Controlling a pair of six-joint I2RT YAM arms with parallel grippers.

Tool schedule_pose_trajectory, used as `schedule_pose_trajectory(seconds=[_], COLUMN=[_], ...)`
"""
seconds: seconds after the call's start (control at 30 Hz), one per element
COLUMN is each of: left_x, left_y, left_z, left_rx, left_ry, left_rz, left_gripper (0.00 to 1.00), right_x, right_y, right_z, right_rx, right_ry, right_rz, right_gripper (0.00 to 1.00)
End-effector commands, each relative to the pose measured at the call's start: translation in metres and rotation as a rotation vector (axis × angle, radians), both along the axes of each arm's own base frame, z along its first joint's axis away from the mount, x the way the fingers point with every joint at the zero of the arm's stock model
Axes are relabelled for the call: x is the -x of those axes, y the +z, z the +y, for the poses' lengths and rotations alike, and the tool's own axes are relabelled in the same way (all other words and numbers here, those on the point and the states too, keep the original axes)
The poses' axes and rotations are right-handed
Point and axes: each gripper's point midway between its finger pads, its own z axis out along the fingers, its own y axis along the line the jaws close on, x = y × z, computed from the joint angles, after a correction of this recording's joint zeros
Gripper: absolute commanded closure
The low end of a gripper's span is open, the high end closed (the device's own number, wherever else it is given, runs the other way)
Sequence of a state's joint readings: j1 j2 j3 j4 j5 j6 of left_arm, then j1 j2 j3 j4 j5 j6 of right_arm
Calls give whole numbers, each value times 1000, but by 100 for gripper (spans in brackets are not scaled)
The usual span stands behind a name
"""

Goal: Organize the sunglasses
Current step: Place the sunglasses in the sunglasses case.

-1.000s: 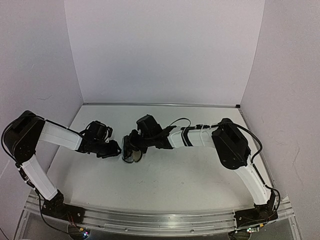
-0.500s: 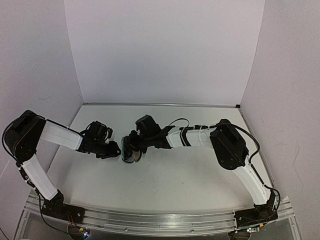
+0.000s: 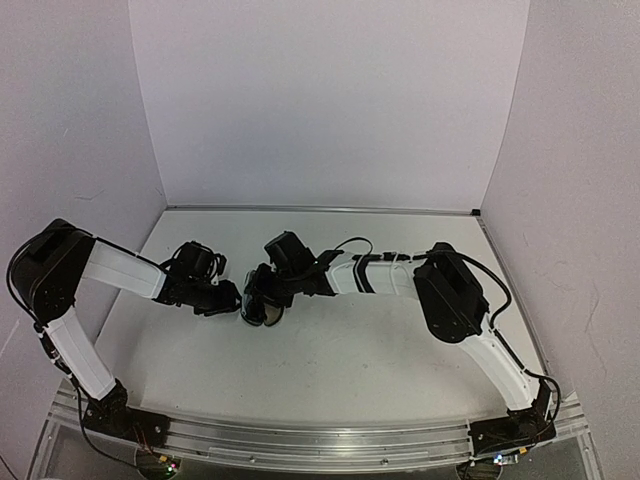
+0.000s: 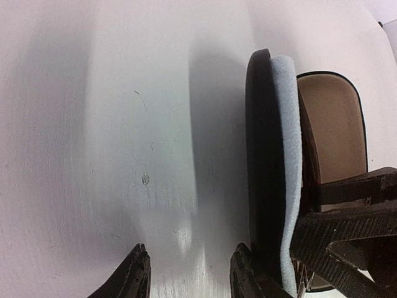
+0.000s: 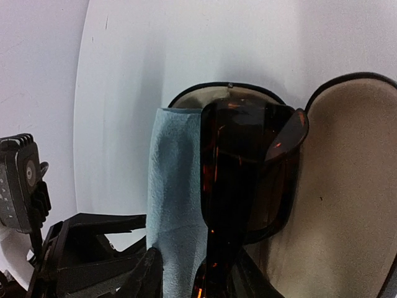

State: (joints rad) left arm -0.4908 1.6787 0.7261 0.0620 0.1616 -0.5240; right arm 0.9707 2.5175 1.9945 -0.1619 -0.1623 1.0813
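Observation:
The sunglasses (image 5: 245, 167), a dark brown folded pair, stand on edge inside the open black oval case (image 5: 226, 93) with tan lining. My right gripper (image 5: 198, 276) is opening around them, with the light blue cloth (image 5: 173, 205) between one finger and the frame. In the top view the right gripper (image 3: 256, 292) is over the case (image 3: 266, 314) at mid-table. My left gripper (image 4: 191, 276) is open and empty, its right finger (image 4: 245, 273) next to the case's dark outer wall (image 4: 259, 155). The cloth (image 4: 286, 155) shows over that wall. In the top view the left gripper (image 3: 228, 298) is just left of the case.
The case's open lid (image 5: 353, 186) lies flat to the right of the sunglasses. The white table (image 3: 380, 340) is walled at the back and on both sides. The two grippers are close together over the case.
My right gripper and the case have shifted slightly to the left, toward the left gripper. The left arm has hardly moved.

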Motion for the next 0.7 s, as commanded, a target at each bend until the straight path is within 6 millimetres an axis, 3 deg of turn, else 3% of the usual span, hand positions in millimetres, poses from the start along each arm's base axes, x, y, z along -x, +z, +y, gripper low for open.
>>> schedule_pose_trajectory(seconds=[0.0, 0.67], left_x=[-3, 0], left_y=[-1, 5], left_z=[-5, -1], left_rx=[21, 35], left_ry=[-19, -15], left_rz=[-2, -23], left_gripper=[56, 55], right_x=[3, -1], right_y=[13, 27], right_z=[11, -6], right_rx=[21, 106], right_ry=[12, -30], right_rz=[-57, -102], right_gripper=[60, 56])
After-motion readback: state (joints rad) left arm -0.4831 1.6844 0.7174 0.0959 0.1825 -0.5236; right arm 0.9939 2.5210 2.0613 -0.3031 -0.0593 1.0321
